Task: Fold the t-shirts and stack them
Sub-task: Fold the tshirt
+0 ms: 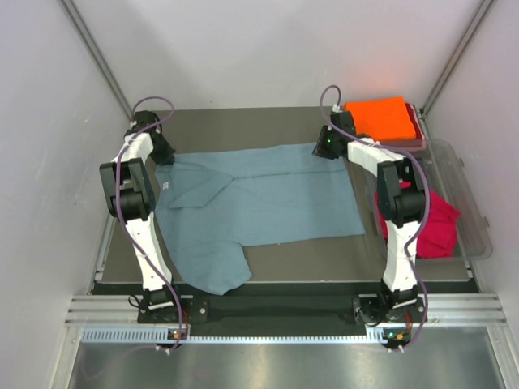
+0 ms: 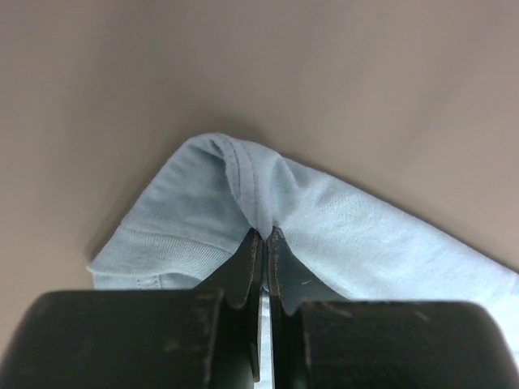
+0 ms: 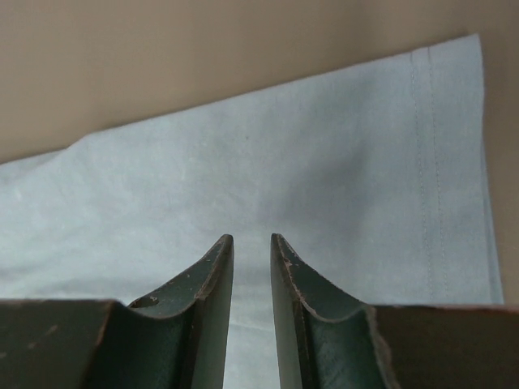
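Grey-blue tee (image 1: 268, 194) spread flat mid-table (image 1: 324, 263), one sleeve reaching near edge, left side. Red tee (image 1: 438, 227) crumpled at right edge, inside clear tub (image 1: 477, 203). Left gripper (image 2: 264, 235) clamped on grey-blue tee's far-left edge, fabric puckered between jaws. Right gripper (image 3: 251, 239) over its far-right corner, jaws narrowly apart, nothing visibly pinched. Orange tee (image 1: 379, 117) folded, far-right corner.

Dark table (image 1: 324, 255) carrying grey-blue tee (image 1: 276, 194), lying spread across centre; orange tee (image 1: 379, 117) sitting folded at far-right corner.

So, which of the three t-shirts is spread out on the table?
The grey-blue t-shirt; the orange t-shirt is folded and the red t-shirt lies crumpled.
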You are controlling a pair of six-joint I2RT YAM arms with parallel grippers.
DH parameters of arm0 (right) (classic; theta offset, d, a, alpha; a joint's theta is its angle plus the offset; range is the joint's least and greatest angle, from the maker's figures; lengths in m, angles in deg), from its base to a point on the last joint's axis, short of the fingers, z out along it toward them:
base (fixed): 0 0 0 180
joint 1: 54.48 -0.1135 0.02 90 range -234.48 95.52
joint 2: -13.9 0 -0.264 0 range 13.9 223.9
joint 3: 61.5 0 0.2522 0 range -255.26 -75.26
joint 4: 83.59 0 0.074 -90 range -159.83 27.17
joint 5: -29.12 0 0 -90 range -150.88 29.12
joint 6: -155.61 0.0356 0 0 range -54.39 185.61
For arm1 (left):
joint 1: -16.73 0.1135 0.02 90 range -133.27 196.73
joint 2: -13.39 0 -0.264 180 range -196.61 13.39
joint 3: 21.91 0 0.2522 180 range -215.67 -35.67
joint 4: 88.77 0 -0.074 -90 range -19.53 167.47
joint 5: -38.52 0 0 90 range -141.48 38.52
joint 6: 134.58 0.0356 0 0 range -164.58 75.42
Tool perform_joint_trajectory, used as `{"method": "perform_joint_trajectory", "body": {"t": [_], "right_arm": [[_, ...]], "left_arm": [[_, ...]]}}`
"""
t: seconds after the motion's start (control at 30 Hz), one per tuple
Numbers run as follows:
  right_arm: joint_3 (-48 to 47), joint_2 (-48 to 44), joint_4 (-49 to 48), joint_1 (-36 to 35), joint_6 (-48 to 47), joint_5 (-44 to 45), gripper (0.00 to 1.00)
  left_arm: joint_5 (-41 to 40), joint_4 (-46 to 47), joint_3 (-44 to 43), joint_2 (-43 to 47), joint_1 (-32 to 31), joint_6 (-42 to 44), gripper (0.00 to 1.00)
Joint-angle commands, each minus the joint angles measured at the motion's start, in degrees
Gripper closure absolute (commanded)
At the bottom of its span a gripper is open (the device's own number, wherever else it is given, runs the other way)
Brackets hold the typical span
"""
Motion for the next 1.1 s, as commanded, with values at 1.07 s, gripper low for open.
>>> {"method": "perform_joint_trajectory", "body": {"t": [1.07], "right_arm": [[-7.24, -7.20, 5.12, -13.09, 12.34, 8.70, 0.58]], "left_arm": [[-6.96, -2.16, 12.53, 17.41, 4.61, -2.95, 0.69]]}}
